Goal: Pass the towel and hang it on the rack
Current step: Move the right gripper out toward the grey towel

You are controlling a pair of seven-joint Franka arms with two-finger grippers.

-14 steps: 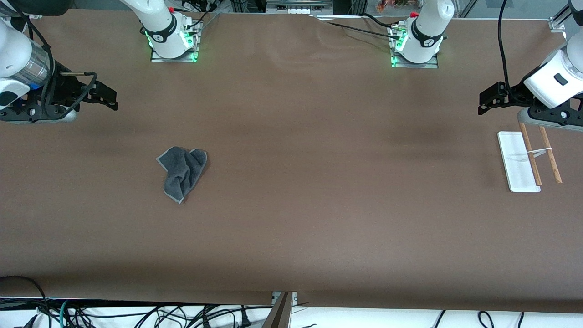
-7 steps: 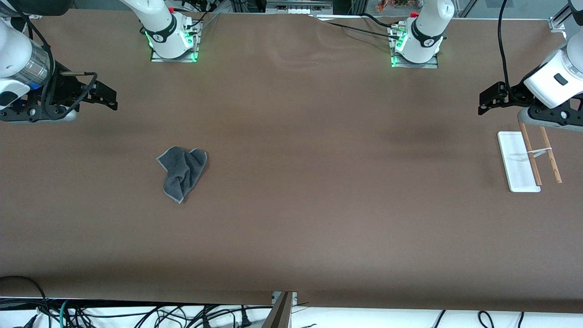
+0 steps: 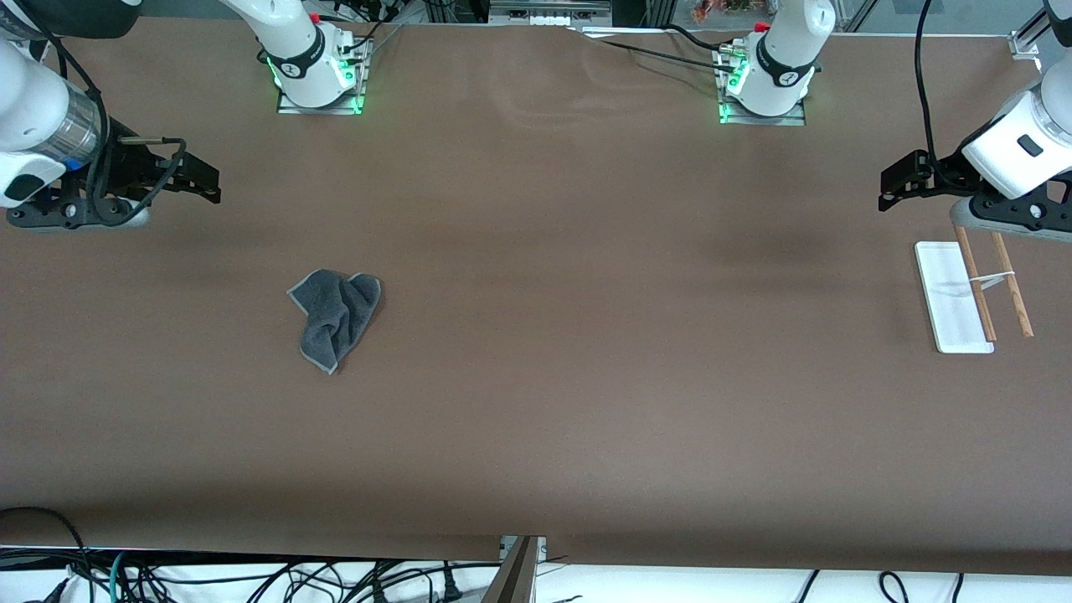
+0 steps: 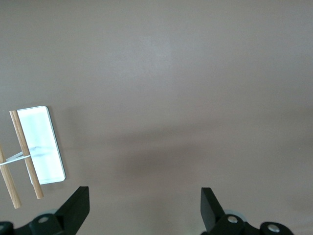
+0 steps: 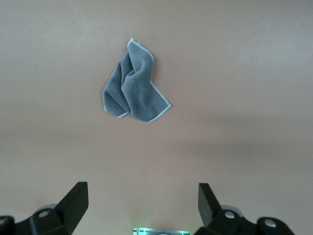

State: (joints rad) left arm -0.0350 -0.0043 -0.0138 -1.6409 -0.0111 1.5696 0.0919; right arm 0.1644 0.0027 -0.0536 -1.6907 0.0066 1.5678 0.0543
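The dark grey towel (image 3: 336, 316) lies crumpled on the brown table toward the right arm's end, and shows in the right wrist view as a towel (image 5: 134, 91) with a pale edge. My right gripper (image 3: 209, 186) hangs open and empty over the table at that end, apart from the towel; its tips (image 5: 143, 194) frame bare table. The rack (image 3: 953, 298) has a white base and two wooden rods (image 3: 976, 285), and stands at the left arm's end. My left gripper (image 3: 888, 188) is open and empty above the table beside the rack (image 4: 43, 145).
The two arm bases (image 3: 316, 79) (image 3: 764, 88) stand along the table edge farthest from the front camera, with cables (image 3: 653, 50) between them. More cables (image 3: 251, 578) lie off the table's nearest edge.
The right arm's hand has shifted slightly over its end of the table. The left arm, the towel and the rack have not moved.
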